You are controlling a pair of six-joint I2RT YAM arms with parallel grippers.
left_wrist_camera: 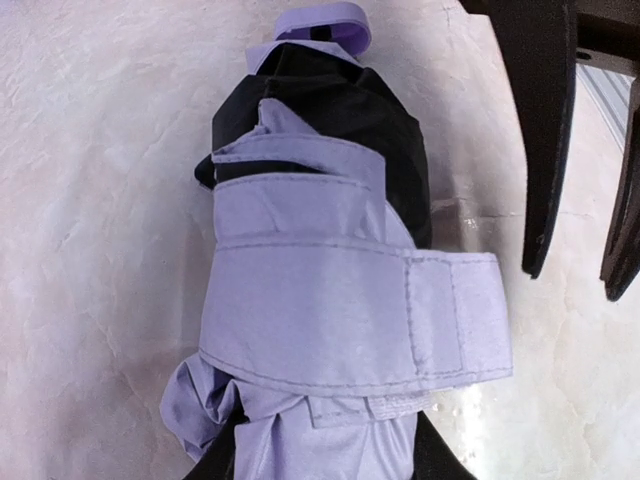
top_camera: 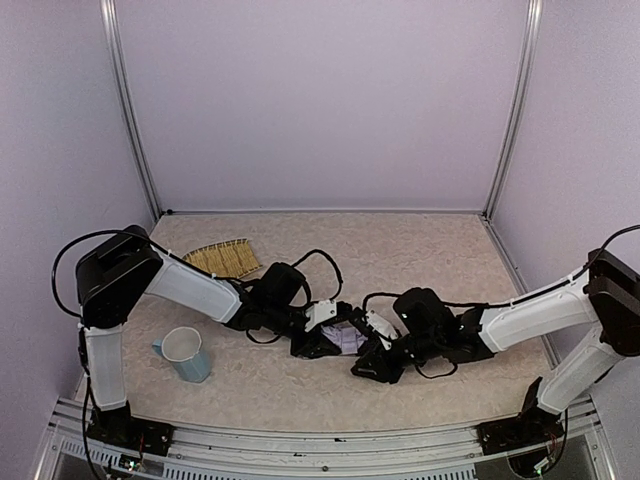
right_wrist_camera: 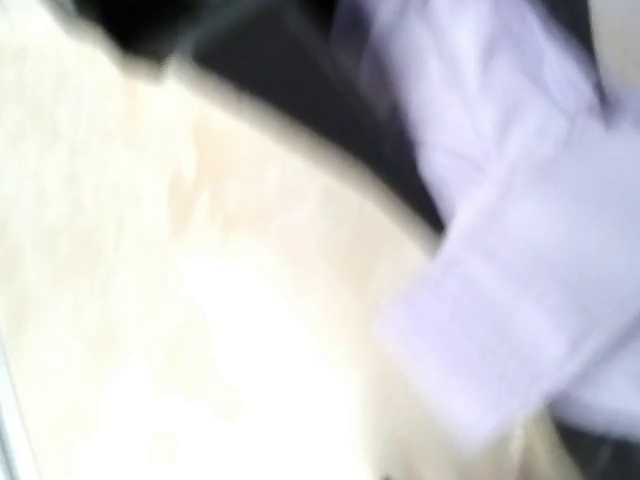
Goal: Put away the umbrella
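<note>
The left tool [top_camera: 322, 342] grips the folded lavender-and-black fabric umbrella [left_wrist_camera: 330, 300]. Just beside it, the right tool [left_wrist_camera: 575, 282] stands parted; the small sewn label [left_wrist_camera: 395, 405] is unreadable.

Outer cloth of umbrella [left_wrist_camera: 330, 300] – lavender, matt, fine weave, stitched seams, crumpled toward seven o'clock. Its lining [left_wrist_camera: 395, 130] black cloth, matt. Its closure strap [left_wrist_camera: 350, 320] same lavender cloth, double-stitched. Its handle end [left_wrist_camera: 325, 20] at twelve o'clock smooth, looks plastic, slight sheen. Top of table [top_camera: 420, 250] pale, marbled, smooth, faint gloss. At ten o'clock on it, tray [top_camera: 224, 259] – woven straw or bamboo, rough. At eight o'clock, cup [top_camera: 185, 353] pale blue, glossy. Shells of left arm [top_camera: 195, 287] and right arm [top_camera: 530, 313] white, smooth plastic; joints matt black. Upright corner post [top_camera: 130, 110] dull metal.
</note>
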